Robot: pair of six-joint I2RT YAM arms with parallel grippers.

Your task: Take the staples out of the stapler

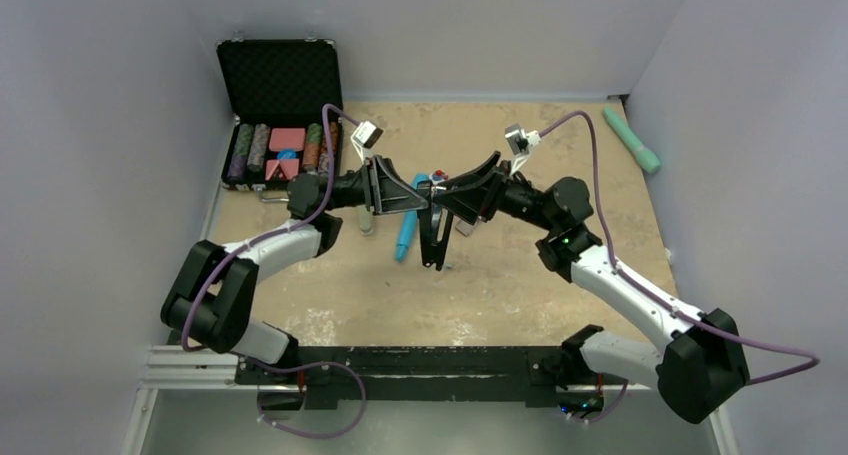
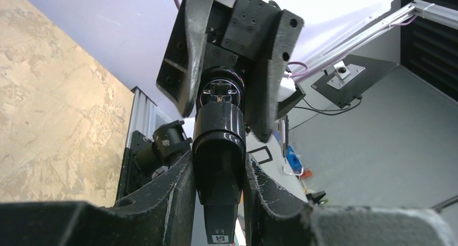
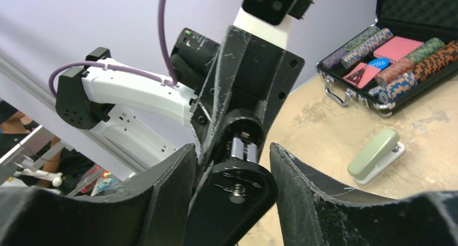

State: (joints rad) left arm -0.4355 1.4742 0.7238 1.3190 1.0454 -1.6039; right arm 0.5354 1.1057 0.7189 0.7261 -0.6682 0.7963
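**Ana:** What's the biggest thing?

**Ben:** The tan worktop (image 1: 500, 295). A black case (image 1: 280, 75) sits open at the upper left of the frame. It has poker chips (image 1: 258, 145) inside.

**Ana:** And the arms?

**Ben:** They meet in the middle. The left end effector (image 2: 217, 157) pinches the black stapler (image 1: 436, 240) tight, up off the worktop. The right end effector (image 3: 232, 148) has a finger close on each side of the stapler's other end. I can't tell if it squeezes.

**Ana:** Anything smaller?

**Ben:** A green stapler (image 3: 375, 155) lies at the lower right of the right wrist view. I can't see the staples.
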